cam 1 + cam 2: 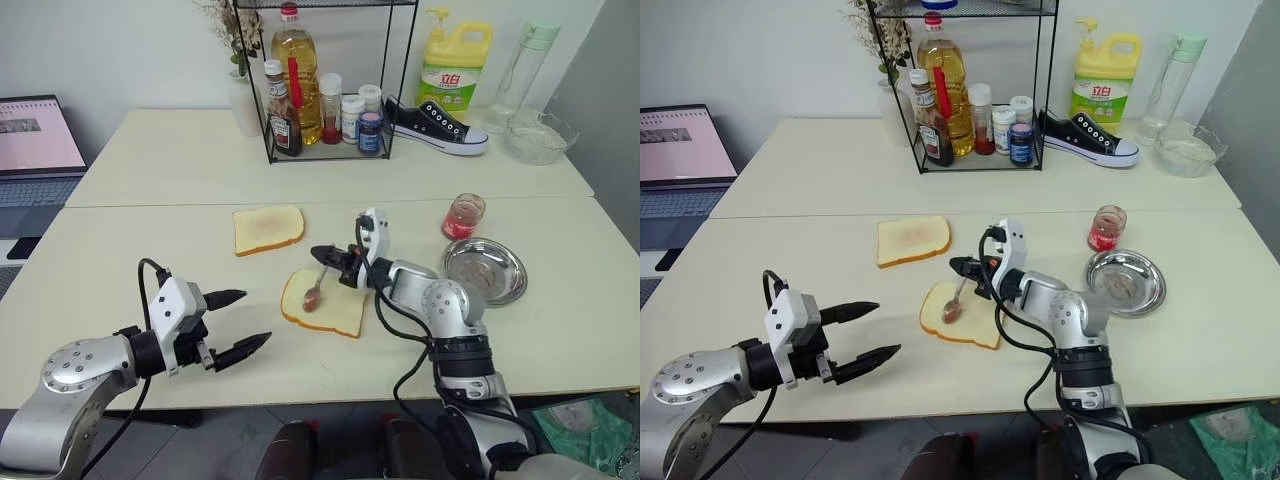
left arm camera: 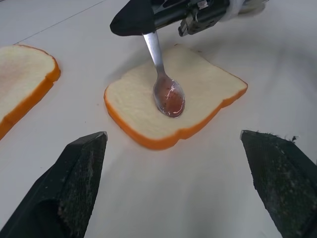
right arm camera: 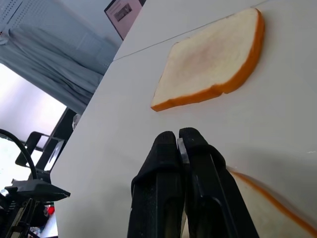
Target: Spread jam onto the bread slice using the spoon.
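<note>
The bread slice (image 1: 335,308) lies flat on the near table, white with an orange crust. My right gripper (image 1: 325,254) hovers at its far edge, shut on the thin handle of the spoon (image 1: 316,290). The spoon's bowl (image 2: 168,97) rests on the middle of the slice (image 2: 203,89) and holds glossy red jam. More jam fills a small glass jar (image 1: 463,216) to the right, beyond the steel dish. My left gripper (image 1: 257,317) stands open to the left of the slice, a short way off the crust, with nothing between its fingers.
A second bread slice (image 1: 268,229) with a faint pinkish smear on top lies farther back on the left. A round steel dish (image 1: 485,270) sits right of my right arm. On the far table stand a wire rack (image 1: 320,110) of bottles, a shoe (image 1: 435,125), a detergent bottle (image 1: 455,70) and a glass bowl (image 1: 540,138). A laptop (image 1: 35,150) sits at far left.
</note>
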Controlling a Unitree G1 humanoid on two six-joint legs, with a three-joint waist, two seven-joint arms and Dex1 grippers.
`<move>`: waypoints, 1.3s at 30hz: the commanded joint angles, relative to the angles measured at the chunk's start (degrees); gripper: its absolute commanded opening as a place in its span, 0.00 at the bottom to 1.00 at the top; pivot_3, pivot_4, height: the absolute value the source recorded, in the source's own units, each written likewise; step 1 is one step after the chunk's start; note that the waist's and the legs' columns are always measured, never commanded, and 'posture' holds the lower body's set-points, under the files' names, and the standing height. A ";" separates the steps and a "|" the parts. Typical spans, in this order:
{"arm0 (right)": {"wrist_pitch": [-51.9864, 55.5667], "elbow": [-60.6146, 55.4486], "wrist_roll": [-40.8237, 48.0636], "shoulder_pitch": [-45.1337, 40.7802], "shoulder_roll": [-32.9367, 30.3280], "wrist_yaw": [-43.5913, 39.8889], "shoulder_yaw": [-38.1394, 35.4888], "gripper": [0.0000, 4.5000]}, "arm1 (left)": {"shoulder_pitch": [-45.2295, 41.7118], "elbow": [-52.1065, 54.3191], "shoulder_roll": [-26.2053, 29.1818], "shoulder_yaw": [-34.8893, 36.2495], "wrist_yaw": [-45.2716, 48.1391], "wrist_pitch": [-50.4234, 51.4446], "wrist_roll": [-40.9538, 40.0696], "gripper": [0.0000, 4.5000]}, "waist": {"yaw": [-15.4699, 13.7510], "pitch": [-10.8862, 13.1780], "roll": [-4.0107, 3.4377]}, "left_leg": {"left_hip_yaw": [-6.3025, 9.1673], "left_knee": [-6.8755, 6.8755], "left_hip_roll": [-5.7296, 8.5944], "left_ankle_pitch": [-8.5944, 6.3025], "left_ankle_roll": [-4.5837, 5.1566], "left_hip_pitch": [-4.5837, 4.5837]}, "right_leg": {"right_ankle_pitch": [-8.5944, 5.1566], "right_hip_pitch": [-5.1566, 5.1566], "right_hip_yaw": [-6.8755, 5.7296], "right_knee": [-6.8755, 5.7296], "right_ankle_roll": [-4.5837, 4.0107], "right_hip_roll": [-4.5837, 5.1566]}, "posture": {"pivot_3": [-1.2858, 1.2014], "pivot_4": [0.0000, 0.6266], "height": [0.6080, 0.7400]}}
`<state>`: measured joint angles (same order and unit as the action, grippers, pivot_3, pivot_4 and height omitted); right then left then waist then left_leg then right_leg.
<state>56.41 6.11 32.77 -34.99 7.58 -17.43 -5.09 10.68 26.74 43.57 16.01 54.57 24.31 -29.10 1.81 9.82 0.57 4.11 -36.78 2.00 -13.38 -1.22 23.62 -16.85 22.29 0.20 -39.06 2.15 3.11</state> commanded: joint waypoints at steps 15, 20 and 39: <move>2.85 -0.23 2.07 0.02 -8.10 1.84 -3.80 0.01 | -2.64 -0.17 0.71 -1.07 0.31 -1.31 0.46 1.00 | -0.46 -0.01 0.02 | 0.02 -0.01 0.13 0.00 0.01 -0.10 | 0.00 -0.13 -0.04 0.00 0.00 0.00 | 0.52 0.24 1.00; 6.64 -2.72 4.55 0.33 -12.38 1.78 -5.24 0.01 | -3.33 -0.75 0.56 -1.53 0.27 -1.61 0.69 1.00 | -0.45 -0.02 0.02 | 0.03 -0.01 0.17 0.00 0.01 -0.10 | 0.00 -0.18 -0.06 0.02 0.01 0.04 | 0.52 0.24 1.00; 4.35 5.65 7.54 -6.26 -1.76 7.76 -9.28 0.01 | -5.26 -2.05 0.96 -2.57 1.04 -1.98 0.98 1.00 | 0.06 0.00 0.00 | -0.08 0.07 0.04 0.00 0.02 -0.10 | 0.00 -0.04 0.11 0.00 0.01 -0.02 | 0.52 0.24 1.00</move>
<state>62.50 11.70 40.71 -41.18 4.97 -9.69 -15.39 5.89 24.03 43.58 13.12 55.44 23.26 -28.01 1.88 9.82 0.57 4.02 -36.72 2.05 -13.38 -1.20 23.52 -16.85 22.24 0.30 -39.06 2.15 3.09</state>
